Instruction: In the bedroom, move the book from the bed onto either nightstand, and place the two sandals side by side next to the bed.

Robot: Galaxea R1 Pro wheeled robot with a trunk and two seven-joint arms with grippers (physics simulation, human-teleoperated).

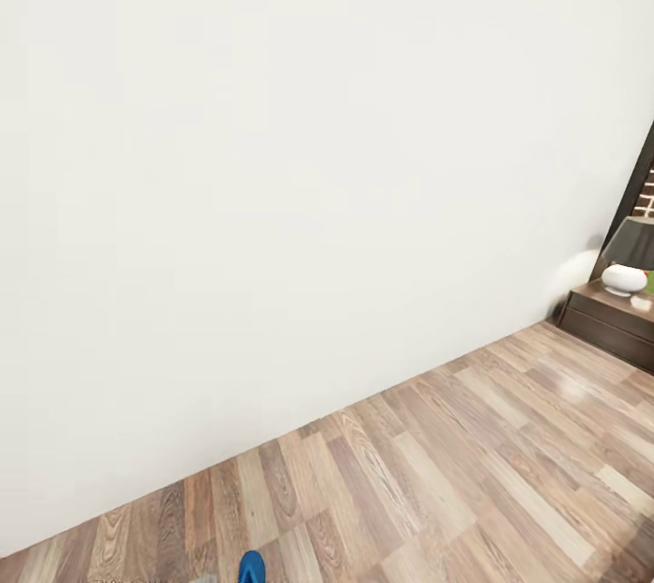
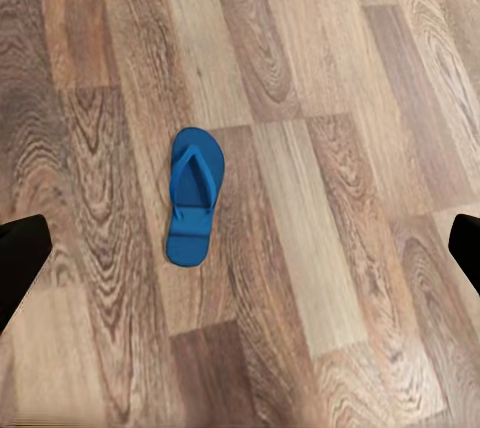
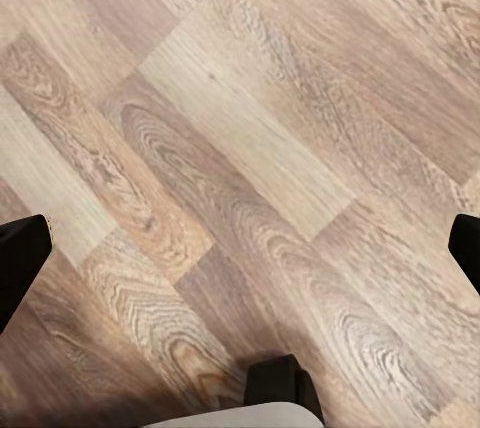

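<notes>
One sandal (image 2: 194, 197) lies flat on the floor (image 2: 330, 98) under the left tool (image 2: 240, 248); both tools spread wide and empty, right tool (image 3: 240, 248) over bare planks. A nightstand (image 1: 610, 321) sits far right by the wall. Nothing looks placed yet: sandals and book all pending, as far as shown.

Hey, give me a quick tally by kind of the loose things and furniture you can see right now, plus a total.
Blue sandal: 1
Dark wood nightstand: 1
Lamp: 1
Total: 3
</notes>
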